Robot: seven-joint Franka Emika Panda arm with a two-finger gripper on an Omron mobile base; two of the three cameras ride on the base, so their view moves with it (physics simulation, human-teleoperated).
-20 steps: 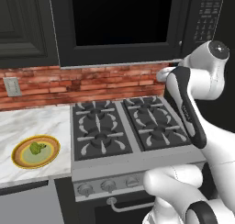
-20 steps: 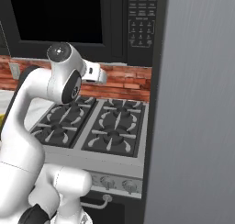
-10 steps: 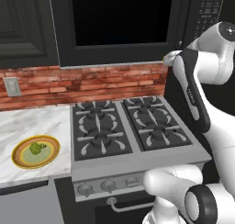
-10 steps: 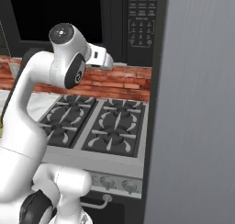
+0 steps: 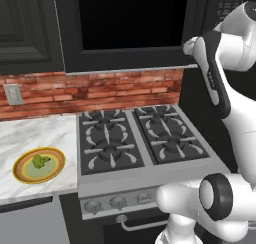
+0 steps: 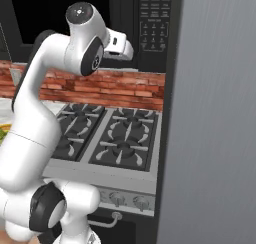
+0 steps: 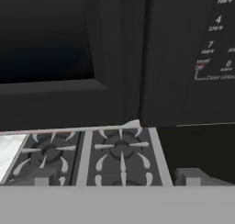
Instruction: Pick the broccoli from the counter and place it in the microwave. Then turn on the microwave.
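Gripper (image 7: 117, 178): jaws spread wide, nothing held; raised close before the microwave (image 7: 114, 53), facing the seam between dark glass door and button panel.

Step in hand, by judgement: opening the door, shut at present, ahead of any pick. Best done by catching the door's right edge beside the panel and pulling outward along the hinge arc, clear of the keys.

Hand view: keypad digits (image 7: 215, 39) and door edge at close range, stovetop (image 7: 87, 156) below.

Left base view: broccoli (image 5: 41, 161) on a yellow plate (image 5: 20, 174), on the counter (image 5: 35, 135), left of the burners, well apart from the arm. Wall outlet (image 5: 12, 94) on brick.

Right base view: tall grey panel (image 6: 215, 113) at right; hand (image 6: 119, 43) near panel.
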